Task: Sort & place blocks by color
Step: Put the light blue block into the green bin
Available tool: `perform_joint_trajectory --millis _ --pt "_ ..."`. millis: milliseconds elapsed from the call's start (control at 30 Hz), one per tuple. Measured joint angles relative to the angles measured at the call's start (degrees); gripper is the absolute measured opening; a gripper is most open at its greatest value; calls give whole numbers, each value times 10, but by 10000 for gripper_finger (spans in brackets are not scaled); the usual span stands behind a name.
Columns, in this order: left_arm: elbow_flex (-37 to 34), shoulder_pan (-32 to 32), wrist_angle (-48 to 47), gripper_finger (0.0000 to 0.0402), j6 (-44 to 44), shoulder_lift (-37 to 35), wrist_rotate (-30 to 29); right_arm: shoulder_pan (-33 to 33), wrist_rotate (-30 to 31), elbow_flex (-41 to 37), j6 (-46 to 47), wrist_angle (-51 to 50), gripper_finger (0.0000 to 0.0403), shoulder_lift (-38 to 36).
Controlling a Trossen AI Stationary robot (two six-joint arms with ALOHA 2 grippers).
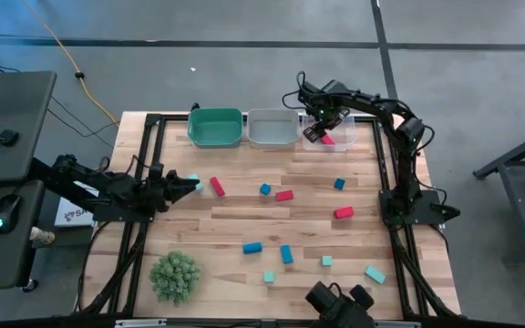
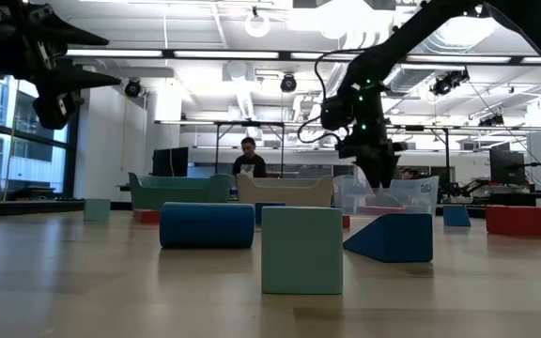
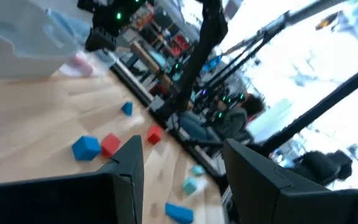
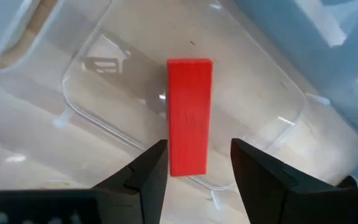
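The right gripper (image 1: 322,128) hangs over the clear bin (image 1: 338,118) at the upper right of the high view, rightmost of three bins. In the right wrist view its fingers (image 4: 146,174) stand apart with a gap on each side of a red bar (image 4: 189,117). The bar lies flat on the clear bin floor, apparently released; nothing is held.

The bar sits directly ahead of and below the open jaws. Its long axis runs along the line between the fingers, pointing away from the wrist. Judgement: this block is placed, and the next move calls for a straight lift clear of the bin wall before travelling to another block.

The left gripper (image 1: 182,185) is moving at the left middle of the high view, its jaws partly open and empty, just beside a teal cube (image 1: 193,179) and near a red block (image 1: 217,187).

The remaining blocks lie scattered across the table (image 1: 244,223). A red block (image 1: 343,212) and a blue cube (image 1: 339,183) lie nearer the right arm.

A white label below the left arm shows letters, cut off and unreadable. No other writing can be read.
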Motion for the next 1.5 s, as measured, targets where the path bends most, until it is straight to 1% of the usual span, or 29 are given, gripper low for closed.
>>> perform_joint_trajectory --millis 233,367,467,600,800,900,1067,1133,1233,1367,1500 --pt "0 0 58 147 60 0 -15 7 1 61 32 -59 165 0" --pt "9 0 48 147 76 0 -15 21 3 106 42 -95 165 0" --pt "30 0 29 147 102 0 -18 37 16 142 45 -117 165 0" --pt "78 0 -21 147 141 0 -32 63 38 191 58 -144 165 0" --pt "159 0 -140 147 187 3 -41 105 64 255 79 -169 165 0" --pt "197 0 -208 147 199 16 -41 124 70 282 93 -185 165 1" --pt "259 0 -310 147 206 64 -41 154 82 317 119 -203 165 1" --pt "280 0 -346 147 190 88 -50 164 82 328 131 -202 165 1" --pt "306 0 -382 147 142 127 -72 179 82 340 148 -204 165 1" --pt "331 0 -401 147 37 177 -101 197 81 349 166 -208 165 1" --pt "346 3 -404 147 -27 214 -105 209 81 349 176 -209 165 1"
